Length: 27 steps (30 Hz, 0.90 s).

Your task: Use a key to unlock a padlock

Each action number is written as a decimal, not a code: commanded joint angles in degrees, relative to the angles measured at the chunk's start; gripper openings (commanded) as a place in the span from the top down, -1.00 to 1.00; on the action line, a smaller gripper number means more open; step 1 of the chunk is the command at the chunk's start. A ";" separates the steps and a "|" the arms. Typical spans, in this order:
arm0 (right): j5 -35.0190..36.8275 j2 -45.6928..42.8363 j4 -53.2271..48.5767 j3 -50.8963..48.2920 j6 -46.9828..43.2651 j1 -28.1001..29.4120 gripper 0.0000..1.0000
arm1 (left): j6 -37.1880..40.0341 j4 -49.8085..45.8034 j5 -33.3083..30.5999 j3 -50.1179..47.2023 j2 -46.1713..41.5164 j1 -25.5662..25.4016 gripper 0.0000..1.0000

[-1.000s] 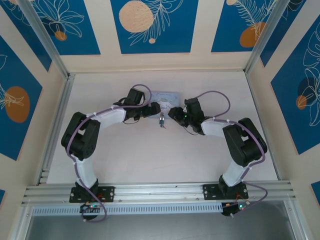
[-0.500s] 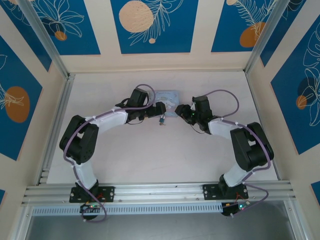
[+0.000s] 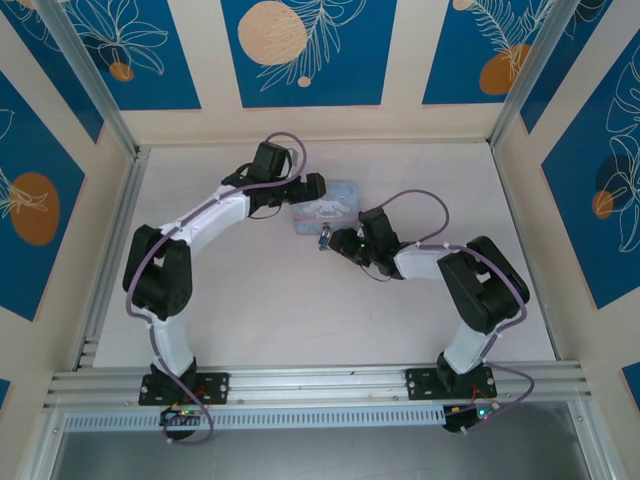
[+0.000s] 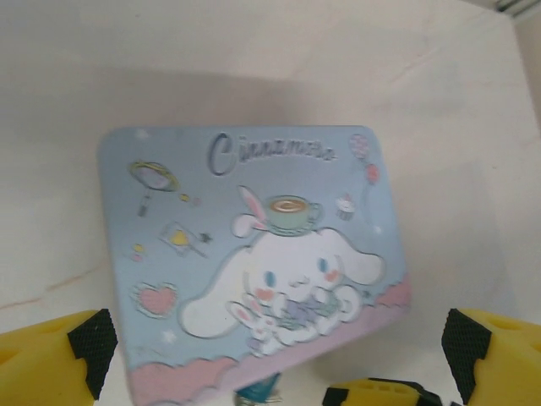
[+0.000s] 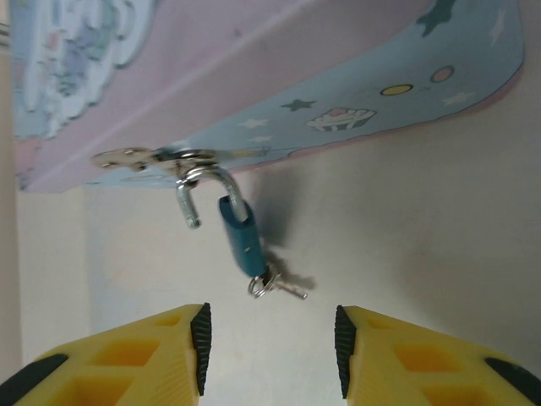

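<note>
Seen from above, the pale blue tin (image 3: 335, 208) lies on the table (image 3: 250, 300) just ahead of the left tool (image 3: 314, 188). The padlock (image 3: 324, 240) sits just ahead of the tips of the right tool (image 3: 337, 241), at the edge of the tin. In the left wrist view the left tool is spread wide and touches nothing, with the lid of the tin ahead between its fingers. In the right wrist view the right tool is also spread and empty. Ahead of it, about centred between its fingers, the padlock is hooked by its shackle (image 5: 205, 181) on the hasp of the tin. One leg of the shackle is free, so the padlock looks open. The key (image 5: 286, 288) sits in the end of the body that is nearest to the tool. I think the risk is this: if the tool closes off centre, it may push the loose lock aside or pull the key out, because nothing holds the tin.
</note>
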 commanded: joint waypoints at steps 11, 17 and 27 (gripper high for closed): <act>7.01 6.96 4.15 4.85 -1.66 3.72 0.16 | 3.55 -3.71 1.22 2.99 7.51 3.10 -1.00; 7.28 8.94 3.71 6.47 -1.86 4.13 0.18 | 2.88 -2.28 2.31 1.93 8.30 3.10 -1.00; 7.74 10.31 2.18 8.96 -4.69 5.35 0.19 | 1.48 0.39 4.16 -0.70 8.85 3.12 -1.00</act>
